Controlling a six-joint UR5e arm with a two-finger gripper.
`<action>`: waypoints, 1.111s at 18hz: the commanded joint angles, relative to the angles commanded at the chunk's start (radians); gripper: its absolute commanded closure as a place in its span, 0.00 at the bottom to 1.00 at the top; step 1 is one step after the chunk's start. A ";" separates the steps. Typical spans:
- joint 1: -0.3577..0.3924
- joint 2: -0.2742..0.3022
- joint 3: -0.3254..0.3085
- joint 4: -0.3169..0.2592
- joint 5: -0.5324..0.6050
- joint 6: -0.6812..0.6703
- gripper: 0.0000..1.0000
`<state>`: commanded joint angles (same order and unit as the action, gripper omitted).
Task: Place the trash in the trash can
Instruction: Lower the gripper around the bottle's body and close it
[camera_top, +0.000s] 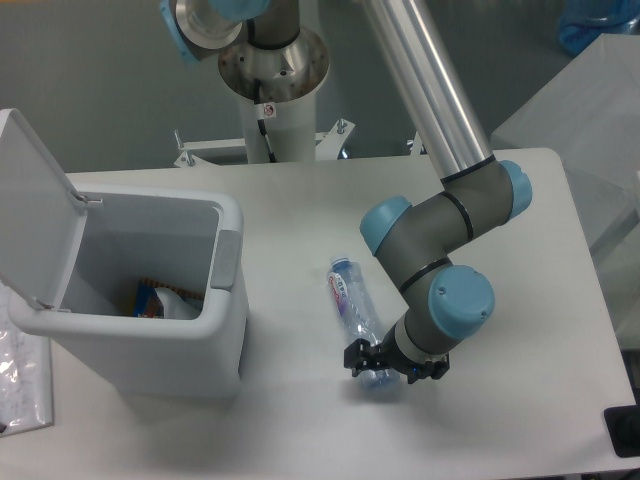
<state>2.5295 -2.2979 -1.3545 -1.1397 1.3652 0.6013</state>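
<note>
Clear plastic forms the crushed bottle (354, 318), which lies on its side on the white table (300, 410), right of the bin and near the front-centre of the tabletop. Its cap end points toward the far side, its base toward the near edge, and a blue-white-red label wraps the upper half. The gripper (382, 365) is lowered over the bottle's base end, with one dark finger (356, 357) on the left of the bottle and the other on the right. The jaws straddle the plastic (whether they press it or merely bracket it cannot be told from this view). The grey arm with blue joint caps (440, 235) bends down to this point from the far side.

At the left stands the white trash can (150, 300), a rectangular bin with a rounded rim. Its flip lid (30, 210) is swung up and back on the left side, leaving the mouth open, and a grey latch tab (227, 258) sits on the right wall, facing the bottle. Inside, at the bottom, lies some crumpled wrapping with blue and orange print (160, 300). A flat clear sheet with dark specks (20, 385) lies on the table just left of the can, at the picture's edge.
</note>
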 joint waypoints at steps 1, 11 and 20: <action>0.000 -0.003 0.002 0.000 0.002 0.000 0.01; 0.000 0.000 0.006 -0.002 0.000 -0.005 0.40; 0.000 0.006 0.005 -0.003 -0.002 -0.006 0.49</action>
<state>2.5295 -2.2918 -1.3499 -1.1428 1.3637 0.5952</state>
